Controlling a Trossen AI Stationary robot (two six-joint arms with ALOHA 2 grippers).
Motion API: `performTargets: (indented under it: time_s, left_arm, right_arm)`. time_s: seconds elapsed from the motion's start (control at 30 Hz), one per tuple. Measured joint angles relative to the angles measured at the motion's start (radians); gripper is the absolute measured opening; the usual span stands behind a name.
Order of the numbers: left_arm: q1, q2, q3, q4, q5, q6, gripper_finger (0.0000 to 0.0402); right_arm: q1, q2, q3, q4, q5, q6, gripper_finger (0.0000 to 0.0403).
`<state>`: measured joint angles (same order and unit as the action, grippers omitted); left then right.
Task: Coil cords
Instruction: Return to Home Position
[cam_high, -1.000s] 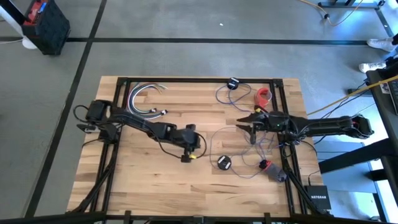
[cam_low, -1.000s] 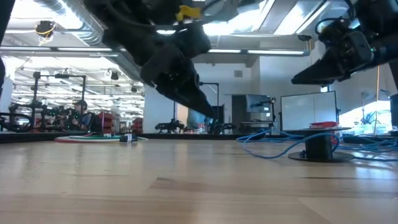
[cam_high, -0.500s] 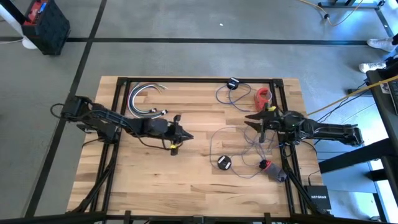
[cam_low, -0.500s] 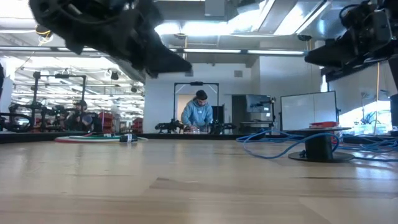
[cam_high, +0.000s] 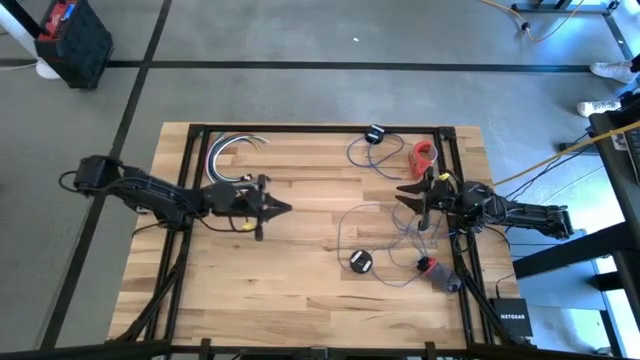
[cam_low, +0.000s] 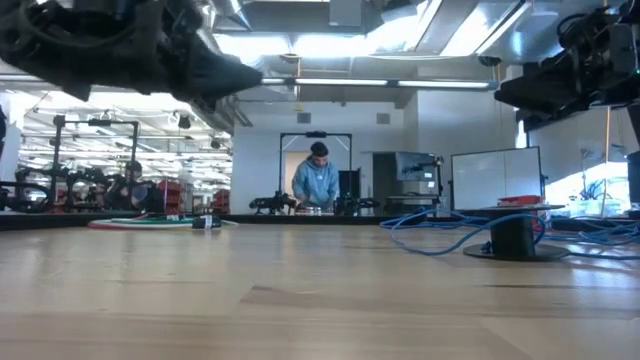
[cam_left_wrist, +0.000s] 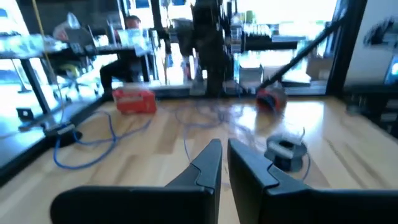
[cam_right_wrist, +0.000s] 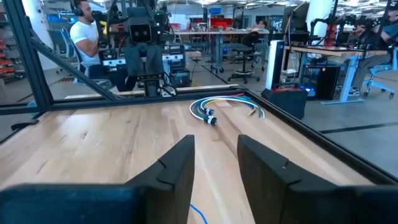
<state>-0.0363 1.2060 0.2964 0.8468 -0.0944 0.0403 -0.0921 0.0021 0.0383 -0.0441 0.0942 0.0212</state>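
Both grippers empty, cord left loose on the table (cam_high: 250, 290).
Left gripper (cam_high: 283, 208), fingers almost together, hangs centre left; right gripper (cam_high: 405, 193), fingers apart, centre right. The cord (cam_high: 340, 230) lies in loops between them, its disc (cam_high: 359, 261) lower centre: probably the arms are parking, not coiling.

Bare wooden table (cam_high: 300, 280) beneath the left tool, blue cord loops beneath the right. Bundle of grey and white cables (cam_high: 212, 158) in an arc, near the left gripper (cam_high: 288, 208), back beside its arm. Red tape dispenser just beside the right gripper (cam_high: 403, 194), toward the far table edge; small red-capped piece (cam_high: 428, 265) near it on the opposite side. Black NETGEAR box (cam_high: 510, 320) off the table edge, at the near right corner. Person in a blue top (cam_low: 318, 182) standing far across the room.
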Motion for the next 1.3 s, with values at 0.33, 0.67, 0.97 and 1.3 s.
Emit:
performTargets:
  time_s: [0.33, 0.67, 0.97, 1.3]
  left_arm:
    - [0.015, -0.141, -0.214, 0.218, 0.002, -0.044, 0.0021]
    - [0.075, -0.354, -0.287, 0.125, 0.116, -0.058, 0.0021]
    - [0.129, -0.601, -0.287, -0.116, 0.162, -0.062, 0.0021]
    - [0.137, -1.028, -0.287, -0.587, -0.002, -0.125, 0.0021]
  right_arm:
    - [0.000, 0.000, -0.001, -0.002, -0.017, -0.016, 0.0127]
    - [0.000, 0.000, -0.001, -0.002, -0.003, -0.027, 0.0127]
    - [0.000, 0.000, -0.001, -0.005, -0.011, -0.026, 0.0127]
    - [0.000, 0.000, -0.002, -0.006, -0.016, -0.021, 0.0127]
